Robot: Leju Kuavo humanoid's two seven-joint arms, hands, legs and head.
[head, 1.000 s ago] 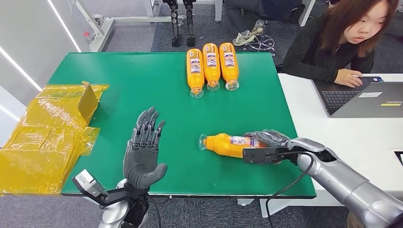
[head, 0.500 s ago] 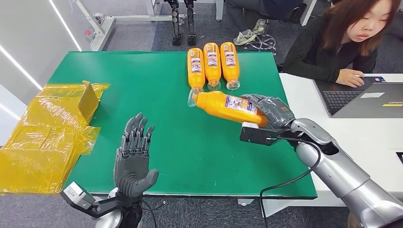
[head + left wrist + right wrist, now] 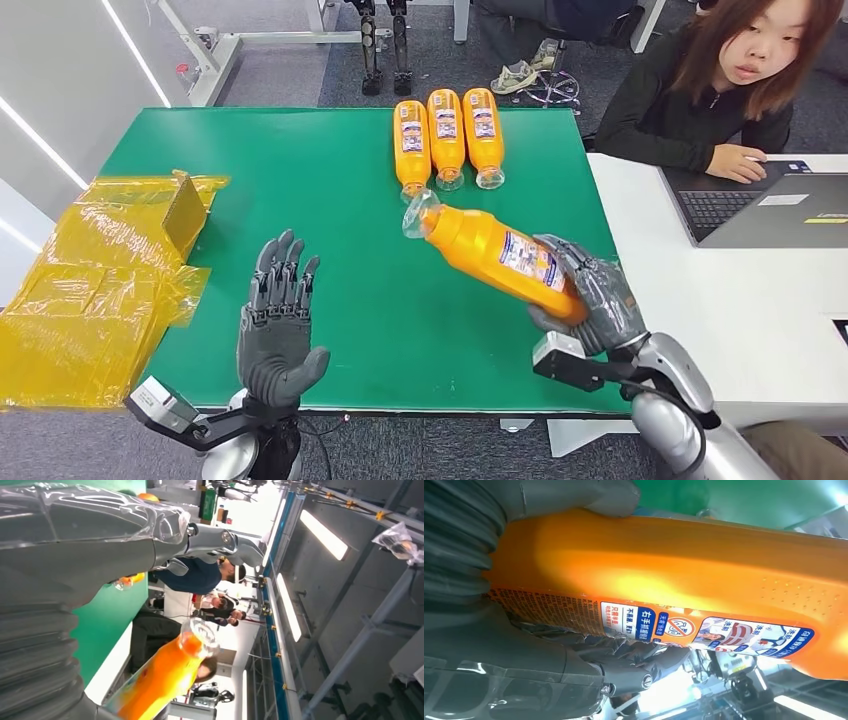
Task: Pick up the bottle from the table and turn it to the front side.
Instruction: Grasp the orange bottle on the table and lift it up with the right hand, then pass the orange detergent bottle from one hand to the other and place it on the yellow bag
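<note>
My right hand (image 3: 590,296) grips an orange bottle (image 3: 492,252) by its lower body and holds it above the green table (image 3: 300,180), tilted, with its clear cap toward the far left. The bottle's label (image 3: 704,630) with blue and white print faces the right wrist camera, and the fingers (image 3: 624,667) wrap under it. The same bottle (image 3: 160,677) appears past my left hand in the left wrist view. My left hand (image 3: 278,325) stands raised over the near edge of the table, fingers spread, holding nothing.
Three more orange bottles (image 3: 445,135) lie side by side at the far middle of the table. Yellow plastic wrap with a small box (image 3: 110,270) covers the table's left edge. A person (image 3: 720,90) sits at a laptop (image 3: 770,205) on the white desk to the right.
My right hand lifted the bottle off the table, then drew it nearer and tilted it steeper. The left hand shifted slightly to the left, still open.
</note>
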